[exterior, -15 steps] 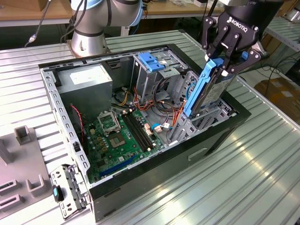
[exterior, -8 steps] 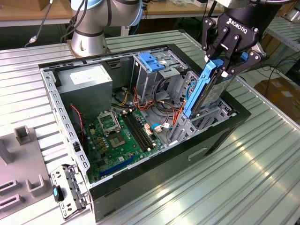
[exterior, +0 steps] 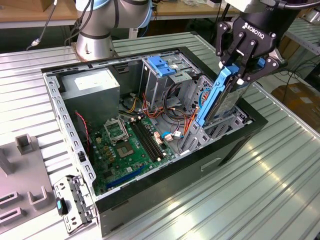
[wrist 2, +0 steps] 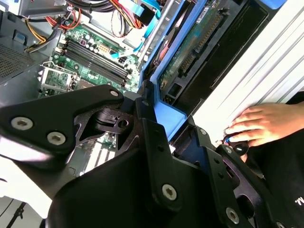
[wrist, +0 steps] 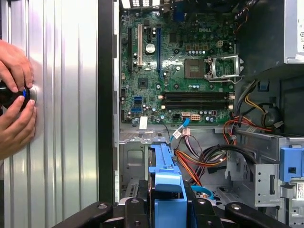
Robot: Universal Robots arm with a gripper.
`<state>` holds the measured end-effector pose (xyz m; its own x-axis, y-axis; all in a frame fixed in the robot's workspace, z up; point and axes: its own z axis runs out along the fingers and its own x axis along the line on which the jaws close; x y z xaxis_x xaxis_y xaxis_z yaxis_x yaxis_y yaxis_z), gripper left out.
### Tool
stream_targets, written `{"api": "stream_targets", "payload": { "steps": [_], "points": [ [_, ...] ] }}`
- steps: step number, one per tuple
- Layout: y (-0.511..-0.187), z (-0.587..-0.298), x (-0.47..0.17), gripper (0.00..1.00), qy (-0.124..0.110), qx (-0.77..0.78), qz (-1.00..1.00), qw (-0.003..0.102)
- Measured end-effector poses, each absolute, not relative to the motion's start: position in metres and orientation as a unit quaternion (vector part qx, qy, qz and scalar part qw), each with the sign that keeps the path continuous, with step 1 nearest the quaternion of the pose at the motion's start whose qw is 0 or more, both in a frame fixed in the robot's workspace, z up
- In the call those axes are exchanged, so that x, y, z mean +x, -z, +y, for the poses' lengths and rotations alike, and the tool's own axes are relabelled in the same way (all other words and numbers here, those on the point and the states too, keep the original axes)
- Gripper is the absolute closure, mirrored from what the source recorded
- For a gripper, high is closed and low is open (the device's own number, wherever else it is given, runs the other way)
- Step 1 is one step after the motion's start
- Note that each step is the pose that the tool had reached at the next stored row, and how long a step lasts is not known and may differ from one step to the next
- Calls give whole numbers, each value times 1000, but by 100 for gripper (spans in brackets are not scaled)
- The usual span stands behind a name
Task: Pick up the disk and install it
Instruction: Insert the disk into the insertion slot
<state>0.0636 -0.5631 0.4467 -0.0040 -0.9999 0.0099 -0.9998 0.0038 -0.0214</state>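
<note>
The disk [exterior: 220, 100], a dark slab with blue edging, stands steeply tilted over the open computer case [exterior: 65, 125], at the exterior view's right. Its lower end reaches into the drive bay [exterior: 215, 132] at the case's front corner. My gripper [exterior: 240, 75] is shut on the disk's upper end, one finger on each side. In the second wrist view the gripper [wrist 2: 175, 133] clamps the blue edge, and the disk [wrist 2: 190, 52] shows its green circuit board. In the first wrist view the gripper [wrist: 167, 211] holds the disk [wrist: 166, 180] above the bay.
Inside the case lie the motherboard [exterior: 125, 145], a grey power supply [exterior: 95, 85], loose cables [exterior: 175, 120] and a metal cage with a blue handle [exterior: 162, 65]. A person's hands [wrist: 14, 95] rest on the table beside the case. Grey fixtures [exterior: 25, 145] sit at the exterior view's left.
</note>
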Motion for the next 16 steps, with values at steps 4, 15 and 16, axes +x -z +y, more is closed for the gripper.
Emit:
{"api": "stream_targets", "payload": {
  "steps": [4,15,16],
  "points": [
    [-444,-564,64,63,11,-706,708,4],
    [-436,-565,64,63,11,-706,708,4],
    [-435,-565,64,63,11,-706,708,4]
  ]
}}
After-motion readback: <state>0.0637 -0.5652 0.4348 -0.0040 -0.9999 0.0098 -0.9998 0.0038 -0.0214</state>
